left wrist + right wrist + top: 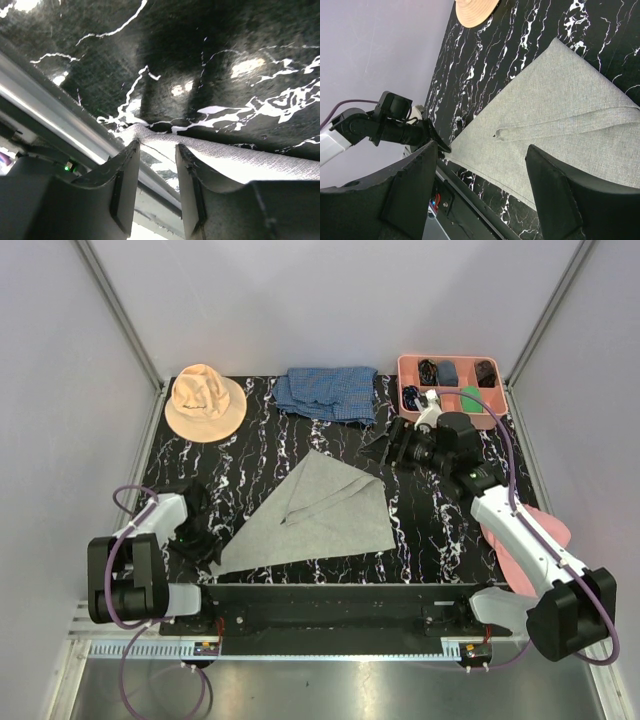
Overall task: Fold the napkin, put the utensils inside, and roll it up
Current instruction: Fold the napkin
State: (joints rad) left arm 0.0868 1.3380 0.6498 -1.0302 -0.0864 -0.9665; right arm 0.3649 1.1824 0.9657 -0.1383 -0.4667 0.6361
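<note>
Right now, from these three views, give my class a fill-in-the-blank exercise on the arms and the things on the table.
1. The left arm's jaws stand either side of the near-left ____ of the grey napkin.
2. The right arm's jaws stand wide ____ near the pink tray.
3. The tan hat lies to the ____ of the blue checked cloth.
Missing words: corner; open; left.

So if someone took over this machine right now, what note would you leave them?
Left fingers: either side of the napkin at its near corner, with a gap between them; grip unclear.
Right fingers: wide open, empty, raised near the pink tray.
The napkin lies with one corner folded inward.
Done: first fold, apparently. Left: utensils, which I cannot spot, then rolling.
</note>
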